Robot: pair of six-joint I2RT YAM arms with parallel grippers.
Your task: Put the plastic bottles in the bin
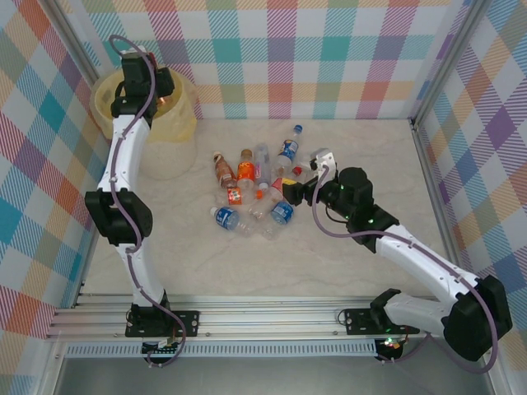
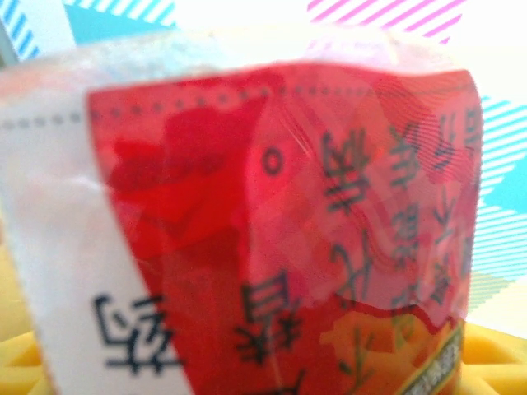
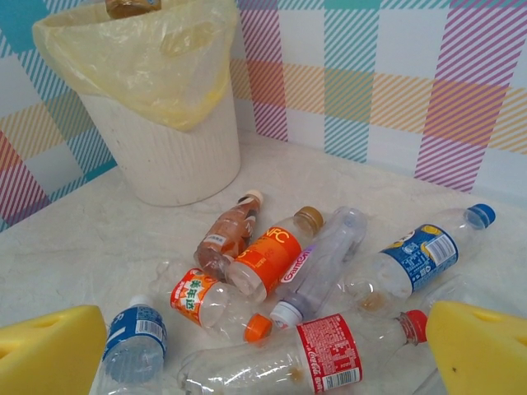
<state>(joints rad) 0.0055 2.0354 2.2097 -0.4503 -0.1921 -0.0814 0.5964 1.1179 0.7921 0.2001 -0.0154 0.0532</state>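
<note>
Marble tabletop, plaid walls, left hand pinching red-labelled bottle over bin, right hand spread near bottle pile

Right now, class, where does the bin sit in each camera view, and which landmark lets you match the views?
Top external: bin upper left, left of the bottles.
Right wrist: bin upper left, beyond the bottles.
Shared landmark: the orange-labelled bottle in the pile.

Clear, glossy plastic for the bottles, dented and crinkled in places; shiny printed film on their labels; thin wrinkled yellow plastic (half see-through) for the bag; matt ribbed white plastic for the bin; smooth, marble-patterned table.
</note>
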